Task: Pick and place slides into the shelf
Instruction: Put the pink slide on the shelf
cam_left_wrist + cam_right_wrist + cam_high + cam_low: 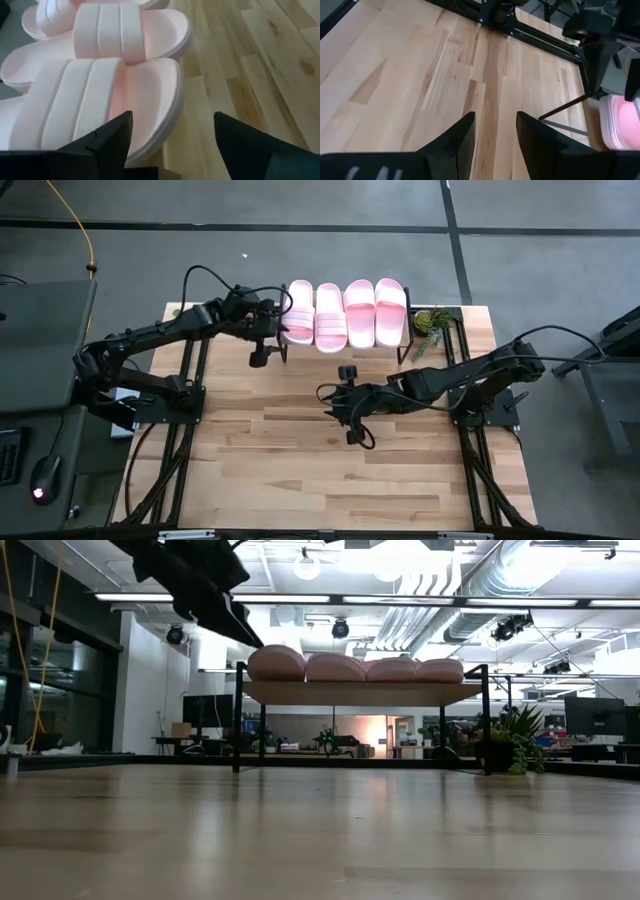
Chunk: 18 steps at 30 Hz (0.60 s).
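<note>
Several pale pink slides [344,314] lie side by side on the shelf [360,693], straps up, at the table's far edge. The low view shows their soles resting on the wooden plank. My left gripper [172,132] is open just above and in front of the near end of the leftmost slide [95,105], slanting down toward it, with nothing between its fingers. My right gripper [335,408] hovers over the middle of the table, open and pointing toward the left edge. Only bare wood shows between its fingers [495,130].
A small potted plant [428,322] stands right of the shelf. Black frame rails [190,380] run along the table's left and right sides. The near half of the wooden tabletop [330,480] is free room.
</note>
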{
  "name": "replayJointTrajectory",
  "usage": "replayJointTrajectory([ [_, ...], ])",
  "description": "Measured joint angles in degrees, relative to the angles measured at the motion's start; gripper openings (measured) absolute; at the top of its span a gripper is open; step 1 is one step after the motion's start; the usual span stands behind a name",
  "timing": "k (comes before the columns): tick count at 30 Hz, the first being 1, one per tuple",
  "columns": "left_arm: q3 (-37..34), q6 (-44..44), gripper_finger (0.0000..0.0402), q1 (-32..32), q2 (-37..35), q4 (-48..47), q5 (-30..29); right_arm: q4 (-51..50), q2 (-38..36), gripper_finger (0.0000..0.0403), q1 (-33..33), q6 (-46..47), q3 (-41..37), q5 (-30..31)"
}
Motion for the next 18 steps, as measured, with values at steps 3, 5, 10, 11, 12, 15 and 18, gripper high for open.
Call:
replayJointTrajectory([
  [3,1.0,0.0,0.0253,-0.5,0.0,0.3,-1.1,0.0,0.0,0.0133,-0.1,-0.1,0.0,0.0],
  [5,1.6,-0.6,0.0249,-0.6,0.0,1.2,-1.7,0.0,0.0,0.0133,-0.3,0.1,0.0,0.0],
  [10,1.7,-2.5,0.0229,-0.5,0.0,4.3,-6.3,0.0,0.0,0.0133,-0.3,0.7,0.0,0.0],
  [11,1.7,-2.5,0.0224,-0.5,0.1,4.2,-7.3,0.0,0.0,0.0133,-0.3,0.8,0.0,-0.1],
  [12,1.7,-2.6,0.0219,-0.5,0.5,4.3,-7.8,0.0,0.0,0.0133,-0.3,1.0,0.0,-0.1],
  [15,1.7,-3.0,0.0203,-0.5,2.1,4.2,-8.4,0.0,0.0,0.0133,-0.3,1.0,0.0,-0.2],
  [18,1.7,-3.0,0.0191,-0.5,4.4,4.3,-8.9,0.0,0.0,0.0133,-0.3,1.0,0.0,-0.3],
])
